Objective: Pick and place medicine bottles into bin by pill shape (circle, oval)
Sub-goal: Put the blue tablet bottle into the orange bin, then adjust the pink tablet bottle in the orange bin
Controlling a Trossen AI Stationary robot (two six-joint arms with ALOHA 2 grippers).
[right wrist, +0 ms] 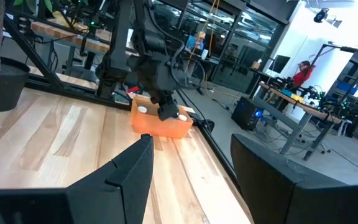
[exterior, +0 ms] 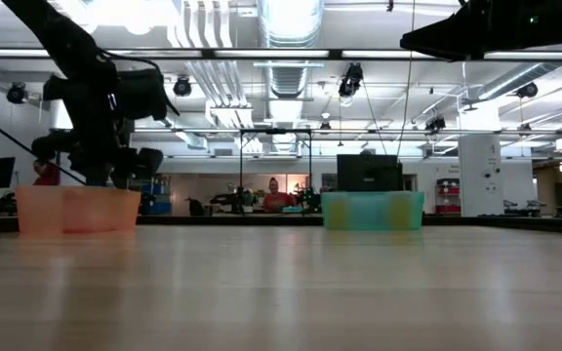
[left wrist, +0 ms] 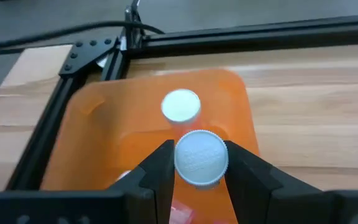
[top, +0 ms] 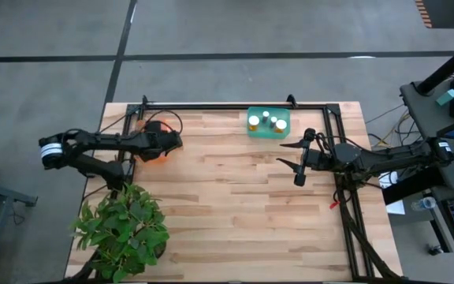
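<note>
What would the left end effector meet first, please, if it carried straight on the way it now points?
Probably the orange bin: the left end effector, shut on a white-capped bottle, points down into it, beside another bottle. Depth is unclear.

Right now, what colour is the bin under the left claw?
Orange bin, clearest in the left wrist view.

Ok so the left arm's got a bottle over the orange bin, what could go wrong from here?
1. The left pincer grips the bottle only by its white cap; it might slip early.
2. Another bottle already stands in the orange bin, so a drop could knock it over.
3. The bin sits against the black frame; descending could clip it.
</note>
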